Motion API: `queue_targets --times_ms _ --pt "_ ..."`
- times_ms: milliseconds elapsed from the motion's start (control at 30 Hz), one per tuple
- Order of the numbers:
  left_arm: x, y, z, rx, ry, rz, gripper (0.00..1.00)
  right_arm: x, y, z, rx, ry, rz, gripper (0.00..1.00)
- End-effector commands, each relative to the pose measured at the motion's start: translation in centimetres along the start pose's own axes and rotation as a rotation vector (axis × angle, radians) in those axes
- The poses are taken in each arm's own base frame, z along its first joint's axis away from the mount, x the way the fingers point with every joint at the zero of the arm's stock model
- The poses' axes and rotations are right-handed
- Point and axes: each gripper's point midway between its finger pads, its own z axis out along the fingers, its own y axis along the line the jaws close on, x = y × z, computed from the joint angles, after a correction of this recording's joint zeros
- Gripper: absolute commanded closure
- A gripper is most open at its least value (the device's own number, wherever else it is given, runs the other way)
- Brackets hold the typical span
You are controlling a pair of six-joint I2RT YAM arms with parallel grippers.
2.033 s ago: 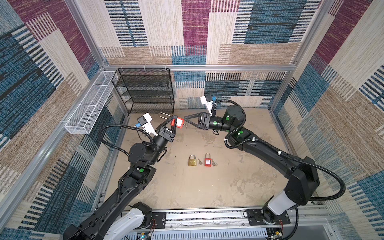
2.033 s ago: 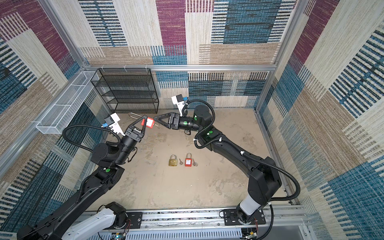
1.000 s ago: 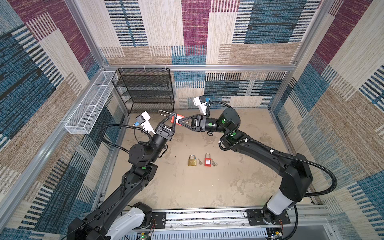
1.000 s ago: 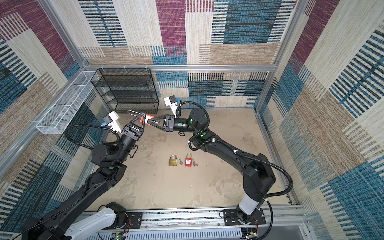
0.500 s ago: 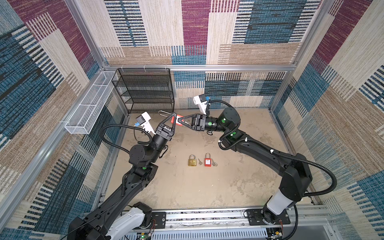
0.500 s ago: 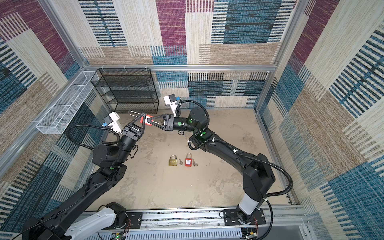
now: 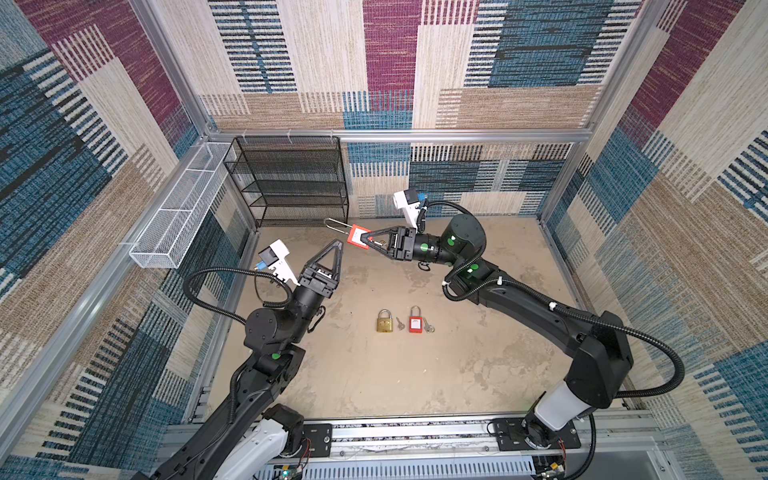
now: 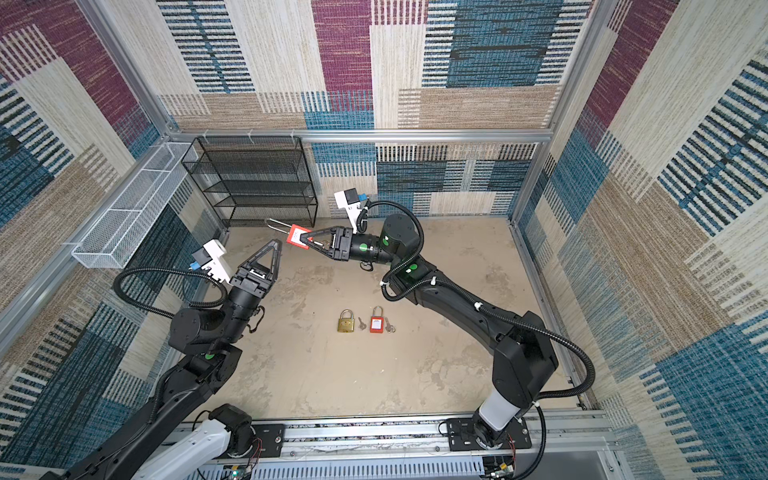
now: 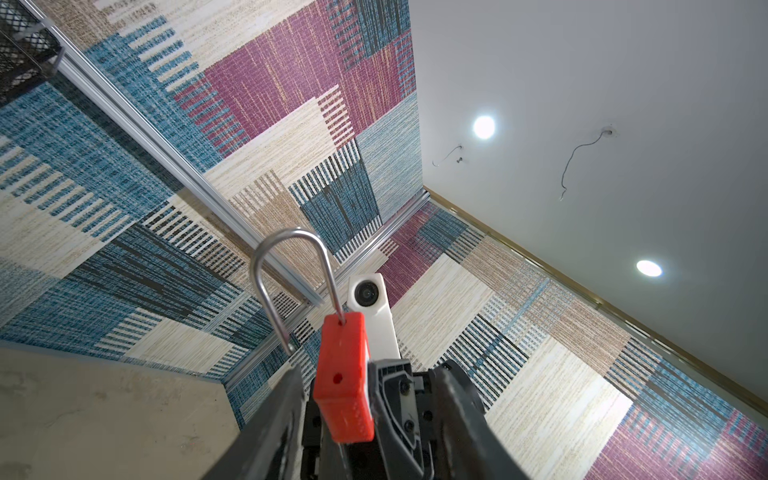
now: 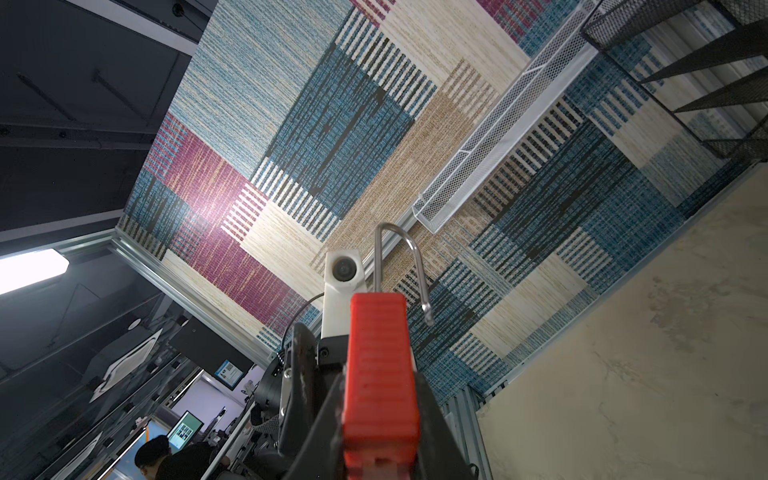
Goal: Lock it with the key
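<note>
Your right gripper [image 7: 368,239] is clamped on the red padlock [image 7: 355,235], held aloft toward 12 o'clock over the table [image 7: 374,374]; its shackle [image 9: 291,232] stands sprung, so nothing is locked yet; your left gripper [image 7: 335,245] is drawing away at its 8 o'clock, jaws parted and empty; whether a key is seated, I cannot tell.

Black mesh shelf rack [image 7: 291,183] at back wall, white wire basket [image 7: 183,208] beside it, seemingly wall-mounted.

Both top views are bright and evenly lit from above; faint, soft shadows lie on the worktop [image 7: 415,374]. Two ceiling lamps [image 9: 483,126] glare white in the left wrist view. In the right wrist view a light panel [image 10: 33,268] blows out and the padlock [image 10: 380,374] has a mild sheen.
</note>
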Motion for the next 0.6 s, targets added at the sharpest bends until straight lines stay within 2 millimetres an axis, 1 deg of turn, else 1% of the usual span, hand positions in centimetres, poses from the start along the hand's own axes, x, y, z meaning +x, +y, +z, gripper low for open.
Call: queue_targets --times_ms 0,67,100,233,333,433,567 --pt "-0.7 0.6 -1.1 -0.054 -0.020 0.031 0.45 -0.2 0.6 -0.3 -0.011 -0.009 -0.025 0.90" --pt "-0.7 0.6 -1.5 -0.075 -0.002 0.038 0.44 0.2 0.8 -0.4 -0.023 0.010 -0.018 0.91" --pt "-0.5 0.9 -1.7 -0.098 0.013 0.037 0.44 0.5 0.8 -0.4 -0.026 0.020 -0.014 0.91" --pt "-0.4 0.7 -1.9 -0.107 0.036 0.034 0.43 1.2 1.0 -0.7 -0.035 0.048 -0.004 0.91" --pt "-0.1 0.9 -2.1 -0.114 0.055 0.034 0.43 1.7 1.1 -0.8 -0.036 0.072 -0.008 0.91" --pt "0.2 1.1 -2.4 -0.120 0.067 0.041 0.42 2.3 1.0 -1.2 -0.029 0.083 -0.008 0.90" --pt "0.3 1.3 -3.0 -0.128 0.060 0.036 0.42 2.9 0.4 -1.1 -0.023 0.116 0.011 0.90"
